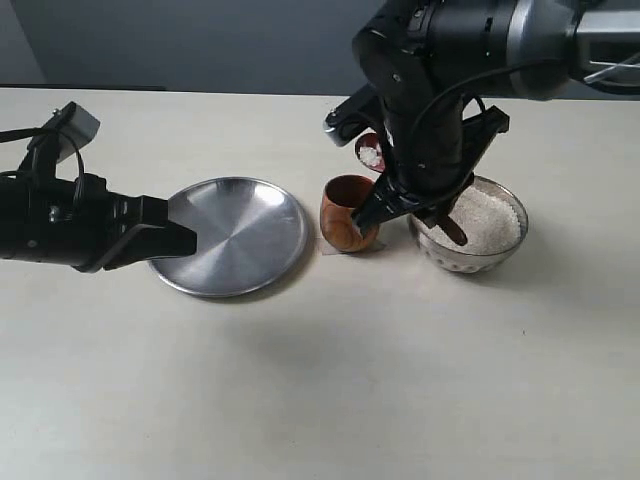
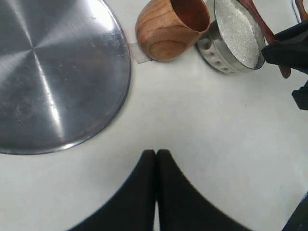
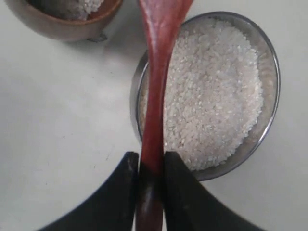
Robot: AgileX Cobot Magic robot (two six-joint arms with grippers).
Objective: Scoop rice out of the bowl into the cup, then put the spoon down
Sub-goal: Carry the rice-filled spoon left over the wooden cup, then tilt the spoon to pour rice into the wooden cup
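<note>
One bowl (image 1: 470, 264), one cup (image 1: 345, 225), one spoon (image 3: 156, 72) clamped in right hand (image 3: 150, 159) (left hand (image 2: 156, 154) together).

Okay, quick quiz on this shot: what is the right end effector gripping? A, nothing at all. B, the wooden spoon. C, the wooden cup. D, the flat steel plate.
B: the right wrist view shows the right end effector closed on the handle of the spoon, which runs out over the rim of the bowl of rice.
</note>
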